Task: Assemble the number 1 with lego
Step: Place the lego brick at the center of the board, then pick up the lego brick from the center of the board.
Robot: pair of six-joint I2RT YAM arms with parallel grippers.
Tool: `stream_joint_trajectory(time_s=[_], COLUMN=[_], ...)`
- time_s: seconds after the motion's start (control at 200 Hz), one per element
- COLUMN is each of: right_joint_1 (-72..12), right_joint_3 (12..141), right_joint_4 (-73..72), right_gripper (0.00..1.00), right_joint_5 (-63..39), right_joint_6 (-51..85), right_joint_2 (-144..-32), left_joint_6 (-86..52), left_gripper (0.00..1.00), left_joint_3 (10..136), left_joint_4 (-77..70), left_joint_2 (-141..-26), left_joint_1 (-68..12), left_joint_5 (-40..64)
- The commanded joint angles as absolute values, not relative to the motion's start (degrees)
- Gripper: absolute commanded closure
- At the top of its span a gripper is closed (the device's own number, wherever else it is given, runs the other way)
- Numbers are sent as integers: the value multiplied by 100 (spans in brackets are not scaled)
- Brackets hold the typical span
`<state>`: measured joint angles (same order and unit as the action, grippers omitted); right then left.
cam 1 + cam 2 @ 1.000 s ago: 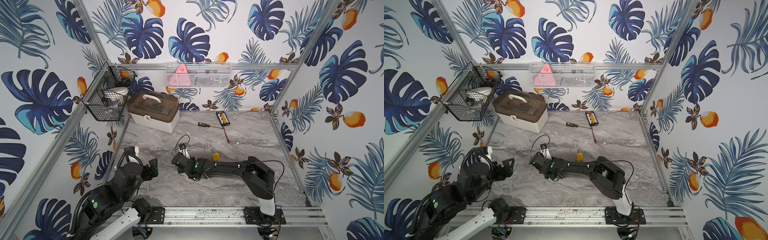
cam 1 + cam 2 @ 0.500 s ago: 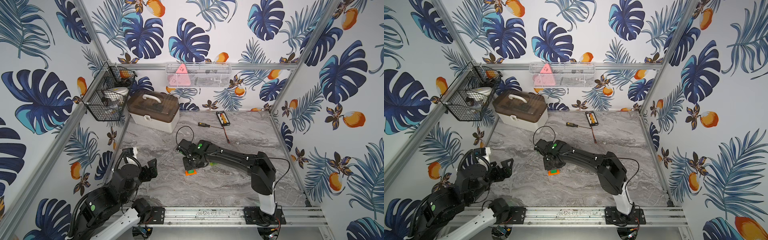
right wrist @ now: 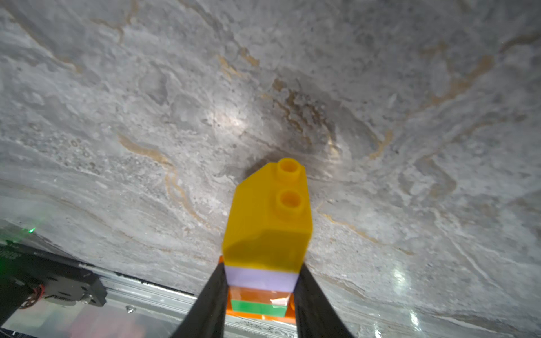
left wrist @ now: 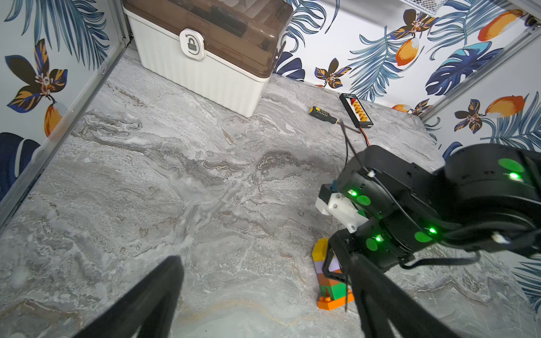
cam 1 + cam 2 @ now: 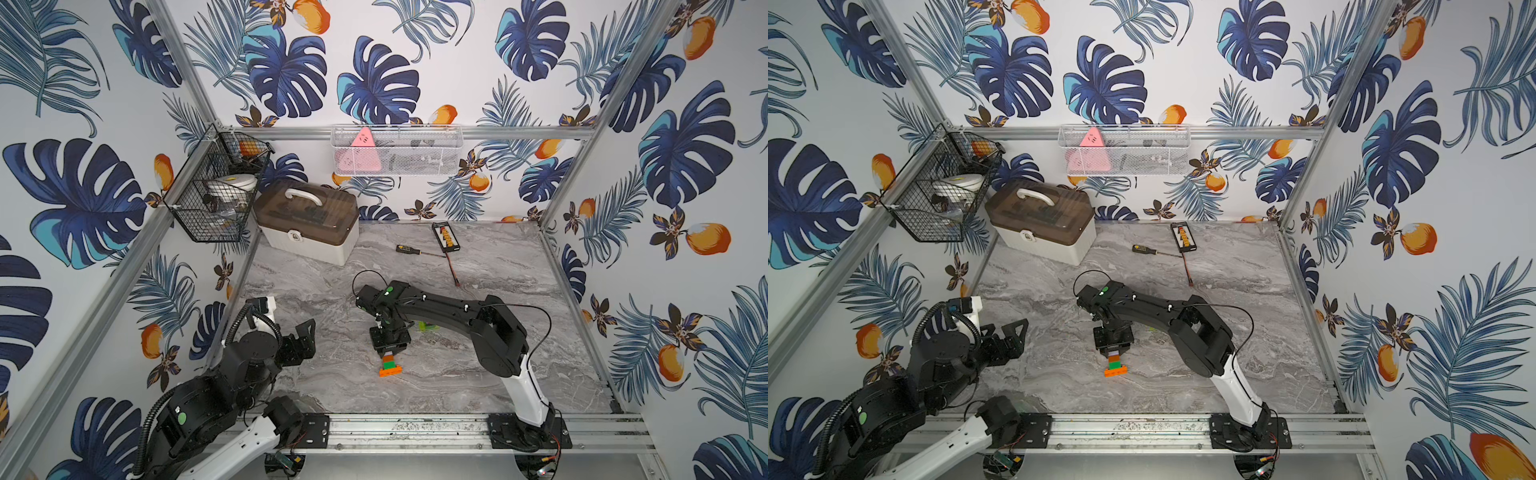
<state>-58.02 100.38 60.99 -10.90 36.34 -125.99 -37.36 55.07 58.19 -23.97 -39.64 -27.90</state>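
A lego tower (image 5: 389,366) (image 5: 1115,366) stands on the marble table near the front middle. It has an orange base plate, then green, brown and lilac bricks, and a yellow sloped brick (image 3: 266,222) on top. My right gripper (image 5: 390,353) (image 3: 261,269) comes down over it, one finger against each side of the lilac and brown bricks. The left wrist view shows the tower (image 4: 328,281) upright under the right arm. A lime brick (image 5: 428,326) lies partly under that arm. My left gripper (image 5: 305,338) (image 4: 263,307) hangs open and holds nothing at the front left.
A white toolbox with a brown lid (image 5: 307,226) sits at the back left. A screwdriver (image 5: 405,249) and a black-and-orange abacus (image 5: 445,237) with a wire lie at the back. Wire baskets (image 5: 220,187) hang on the walls. A metal rail (image 5: 415,428) runs along the front.
My right arm has swung toward the front of the table with the tower, which now rests on its orange base. The left arm has barely shifted.
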Motion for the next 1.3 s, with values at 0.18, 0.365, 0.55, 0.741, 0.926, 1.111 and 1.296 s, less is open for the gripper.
stream_joint_trajectory(time_s=[0.18, 0.365, 0.55, 0.741, 0.926, 1.111, 1.296], right_joint_1=[-5792, -5827, -6276, -6272, -6005, -4493, -4434], right_joint_3=[10241, 9616, 7489, 4174, 3244, 3623, 3959], right_joint_4=[6259, 5578, 3872, 839, 435, 1033, 1220], right_gripper=[33, 22, 0, 14, 15, 11, 12], right_joint_5=[-541, 307, 2438, 3411, 3402, 1159, 967], right_joint_6=[3665, 3671, 3238, 2833, 2548, 2715, 2249], right_joint_2=[-12383, -10921, -8741, -6573, -6086, -6566, -6984], left_joint_6=[-3649, -3590, -3418, -3092, -3692, -4268, -4437], left_gripper=[3, 1, 1, 1, 1, 1, 1], left_joint_3=[5487, 5456, 5408, 5270, 4332, 3109, 2435], left_joint_4=[5665, 5605, 5414, 4869, 3778, 2550, 2237], left_joint_2=[-2307, -2329, -2602, -3418, -3627, -3347, -2796], left_joint_1=[-4021, -4058, -4166, -4228, -4228, -4255, -4298], left_joint_5=[-2839, -2706, -2314, -996, -130, 214, 204])
